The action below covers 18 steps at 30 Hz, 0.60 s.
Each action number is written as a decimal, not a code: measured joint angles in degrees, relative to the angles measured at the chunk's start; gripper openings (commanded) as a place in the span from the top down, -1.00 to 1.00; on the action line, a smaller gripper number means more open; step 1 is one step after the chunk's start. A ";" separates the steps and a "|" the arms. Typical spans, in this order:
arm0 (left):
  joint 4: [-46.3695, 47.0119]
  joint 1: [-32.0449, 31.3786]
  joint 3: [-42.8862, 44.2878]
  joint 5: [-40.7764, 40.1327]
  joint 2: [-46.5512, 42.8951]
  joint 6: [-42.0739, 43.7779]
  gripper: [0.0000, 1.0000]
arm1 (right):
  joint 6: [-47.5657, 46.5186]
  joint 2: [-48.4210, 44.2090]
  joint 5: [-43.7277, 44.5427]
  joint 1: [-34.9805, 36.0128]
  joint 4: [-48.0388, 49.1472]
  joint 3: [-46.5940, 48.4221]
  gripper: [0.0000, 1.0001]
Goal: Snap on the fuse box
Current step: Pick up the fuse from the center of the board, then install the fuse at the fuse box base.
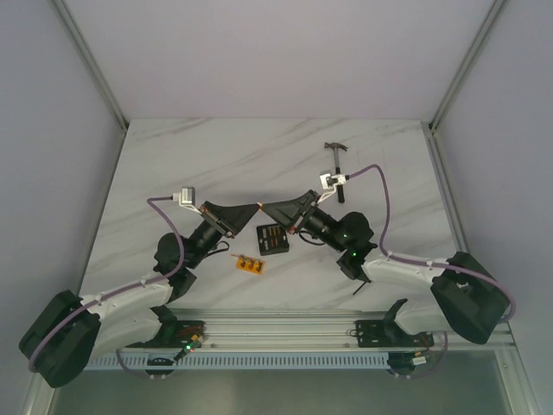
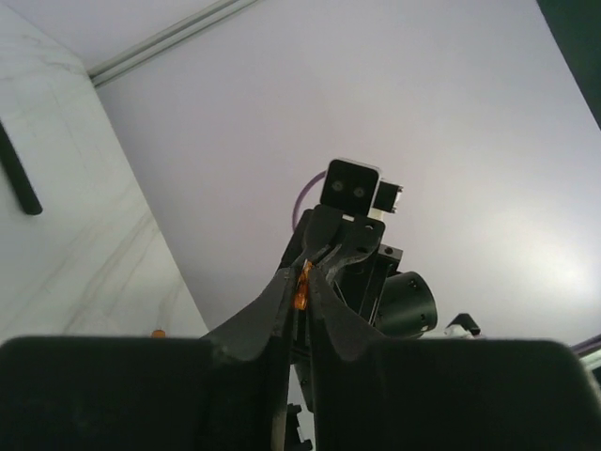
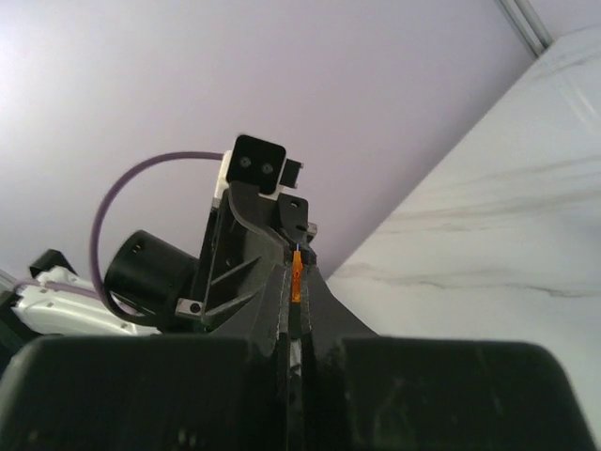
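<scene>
Left fingers (image 1: 251,209) and right fingers (image 1: 271,210) meet tip to tip above the counter (image 1: 173,164). Both pairs are closed, pinching the same small orange fuse (image 2: 301,287) from opposite ends. Fuse box (image 1: 273,238) sits flat on the counter just below the joined tips, slightly to the right fingers' side, untouched. Orange strip (image 1: 251,263) lies near the box, further below the left fingers. Hammer (image 1: 337,166) lies behind the right fingers, well apart from the box.
</scene>
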 measured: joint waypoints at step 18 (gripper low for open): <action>-40.96 6.16 5.51 -3.17 0.46 17.62 -0.37 | -19.96 -0.63 11.34 -1.09 -70.84 27.50 1.00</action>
